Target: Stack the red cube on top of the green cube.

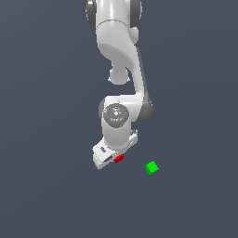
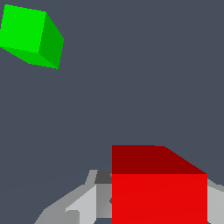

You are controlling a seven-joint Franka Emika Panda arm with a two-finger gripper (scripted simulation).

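Observation:
The red cube sits between my gripper's two fingers, mostly hidden under the white hand in the exterior view. In the wrist view the red cube fills the space between the grey fingers, which lie against its sides. The gripper is shut on it. The green cube lies alone on the dark floor, a short way toward the exterior view's right of the gripper and apart from it. It also shows in the wrist view, tilted relative to the red cube.
The plain dark grey floor surrounds both cubes. The white arm reaches down from the top of the exterior view.

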